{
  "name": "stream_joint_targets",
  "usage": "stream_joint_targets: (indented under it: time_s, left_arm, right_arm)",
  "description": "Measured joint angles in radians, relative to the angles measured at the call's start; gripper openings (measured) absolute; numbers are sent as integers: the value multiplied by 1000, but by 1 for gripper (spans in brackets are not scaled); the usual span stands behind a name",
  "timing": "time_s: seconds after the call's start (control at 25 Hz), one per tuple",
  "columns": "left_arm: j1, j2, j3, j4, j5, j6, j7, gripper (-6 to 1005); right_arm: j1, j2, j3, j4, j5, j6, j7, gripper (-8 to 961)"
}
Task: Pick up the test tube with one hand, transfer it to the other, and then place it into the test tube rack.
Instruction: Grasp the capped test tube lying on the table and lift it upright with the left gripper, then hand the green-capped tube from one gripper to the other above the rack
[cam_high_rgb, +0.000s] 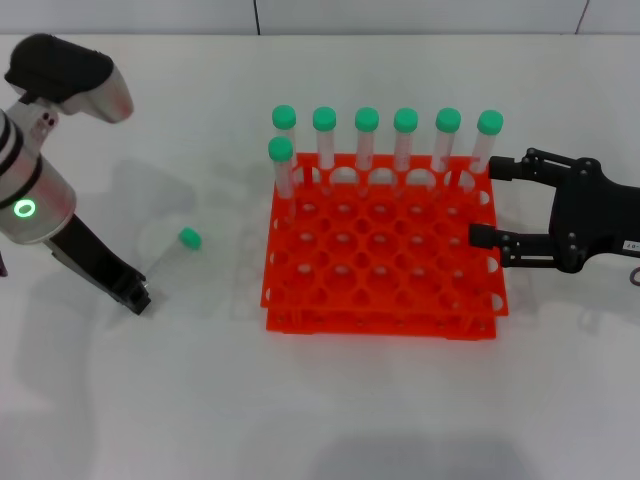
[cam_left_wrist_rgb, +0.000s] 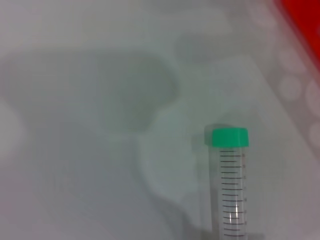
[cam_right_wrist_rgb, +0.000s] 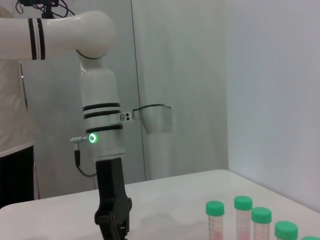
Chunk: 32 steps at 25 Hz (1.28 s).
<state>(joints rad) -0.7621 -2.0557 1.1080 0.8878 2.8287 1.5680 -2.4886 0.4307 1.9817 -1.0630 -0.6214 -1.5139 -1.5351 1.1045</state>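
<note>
Test tube lies flat on the white bench, apart from the rack, green cap toward 1 o'clock in the head view. In the left wrist view the same tube shows printed graduation marks on its clear wall.

Left gripper hangs at 8 o'clock of the tube, tip low near the bench, at the tube's bottom end. Whether its fingers are spread or pressed together cannot be told. The right wrist view shows it pointing down below the green ring.

Test tube rack stands mid-bench, at 3 o'clock of the flat-lying tube. Seven green-capped tubes stand upright in it: six along the far row, one in the next row at the left end.

Right gripper sits at the rack's 3 o'clock edge, fingers spread wide, holding nothing.
</note>
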Motion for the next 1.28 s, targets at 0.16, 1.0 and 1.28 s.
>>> stream_joint_targets:
  time_s: [0.16, 1.0, 1.28]
  left_arm:
    - [1, 0, 3, 6, 5, -5, 0, 179]
    - [78, -9, -218, 400, -500, -82, 372, 180]
    - [88, 18, -226, 206, -815, -82, 734, 181]
  right_arm:
    - [-1, 1, 0, 0, 0, 2, 0, 836]
    - [8, -1, 0, -12, 0, -24, 2, 833]
    - [8, 5, 24, -14, 0, -42, 6, 831]
